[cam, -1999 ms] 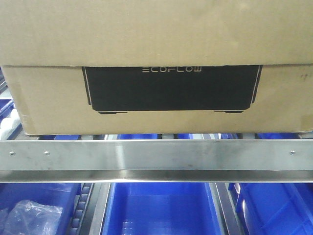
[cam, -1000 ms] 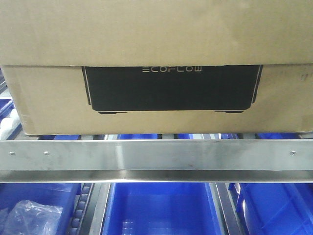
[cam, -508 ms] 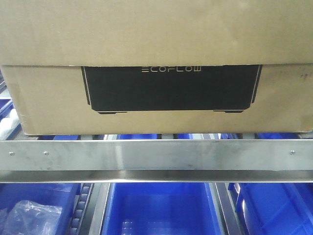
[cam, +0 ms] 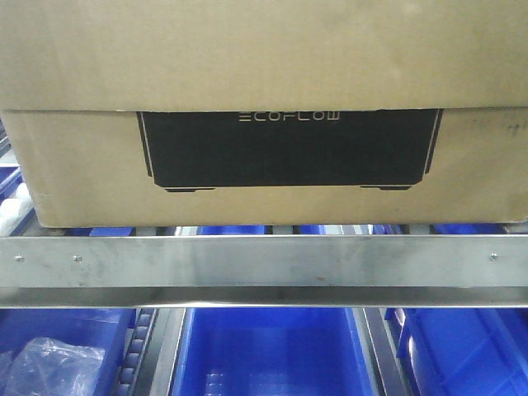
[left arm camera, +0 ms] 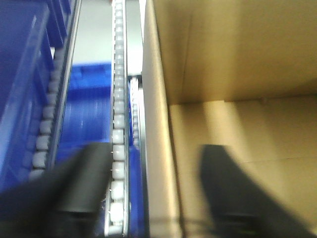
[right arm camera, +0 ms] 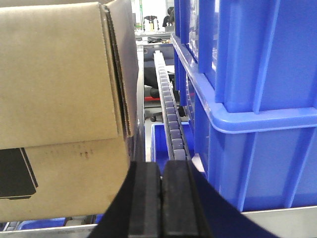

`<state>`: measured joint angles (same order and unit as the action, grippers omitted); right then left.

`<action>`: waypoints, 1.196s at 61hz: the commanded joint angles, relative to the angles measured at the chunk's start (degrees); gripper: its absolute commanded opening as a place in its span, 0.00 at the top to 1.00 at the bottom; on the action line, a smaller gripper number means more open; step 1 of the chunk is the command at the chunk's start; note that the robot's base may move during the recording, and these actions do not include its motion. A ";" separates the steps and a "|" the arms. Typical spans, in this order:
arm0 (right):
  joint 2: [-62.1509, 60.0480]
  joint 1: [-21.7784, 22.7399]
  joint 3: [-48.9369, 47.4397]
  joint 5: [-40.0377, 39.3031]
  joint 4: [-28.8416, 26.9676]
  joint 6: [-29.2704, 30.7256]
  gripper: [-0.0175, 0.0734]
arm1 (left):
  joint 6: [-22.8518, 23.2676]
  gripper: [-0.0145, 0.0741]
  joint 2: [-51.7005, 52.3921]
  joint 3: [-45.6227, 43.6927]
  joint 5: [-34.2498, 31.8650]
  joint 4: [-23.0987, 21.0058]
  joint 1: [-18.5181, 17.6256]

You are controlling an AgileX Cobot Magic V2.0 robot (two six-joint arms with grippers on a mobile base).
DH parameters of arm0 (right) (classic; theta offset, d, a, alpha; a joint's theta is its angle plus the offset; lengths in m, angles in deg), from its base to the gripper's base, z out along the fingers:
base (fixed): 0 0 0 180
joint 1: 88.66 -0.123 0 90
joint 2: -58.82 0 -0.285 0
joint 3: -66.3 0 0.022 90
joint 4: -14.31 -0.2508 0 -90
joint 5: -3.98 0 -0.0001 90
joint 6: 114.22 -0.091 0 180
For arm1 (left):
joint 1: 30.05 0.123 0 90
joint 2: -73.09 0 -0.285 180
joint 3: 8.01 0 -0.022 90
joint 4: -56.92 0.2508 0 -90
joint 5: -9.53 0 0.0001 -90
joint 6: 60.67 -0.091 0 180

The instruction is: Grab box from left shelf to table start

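Your ECOFLOW carton sits at the front edge of the left shelf. Your left pincer is spread wide at the carton's end, one finger by the roller track. Your right pincer is pressed closed and empty, between the carton and a blue bin.

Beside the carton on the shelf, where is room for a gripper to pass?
On its right, a narrow lane between the box and the stacked blue bins, holding a roller track. On its left, a strip with rollers beside a blue bin. Underneath is crowded: the steel rail sits close below.
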<state>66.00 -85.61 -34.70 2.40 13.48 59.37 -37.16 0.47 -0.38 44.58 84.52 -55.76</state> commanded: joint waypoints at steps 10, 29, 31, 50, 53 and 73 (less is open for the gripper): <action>-0.21 0.34 -0.20 -5.20 0.48 0.57 0.79 | 0.41 0.41 -7.88 -13.23 7.17 -7.05 0.72; -0.21 0.34 -0.20 -5.20 0.48 0.57 0.79 | -7.70 0.51 -20.70 -27.30 20.80 -13.73 4.86; -0.21 0.34 -0.20 -5.20 0.48 0.57 0.79 | -8.34 0.51 -21.78 -28.42 21.94 -14.77 4.86; -0.21 0.34 -0.20 -5.20 0.48 0.57 0.79 | -8.64 0.51 -27.60 -35.04 28.18 -15.88 4.99; -0.21 0.34 -0.20 -5.20 0.48 0.57 0.79 | -8.64 0.51 -27.60 -35.04 28.18 -15.88 4.99; -0.21 0.34 -0.20 -5.20 0.48 0.57 0.79 | -8.64 0.56 -27.60 -35.04 28.18 -15.88 4.99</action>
<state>66.00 -85.61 -34.70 2.40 13.48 59.37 -45.61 -29.59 -33.36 74.73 68.28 -50.90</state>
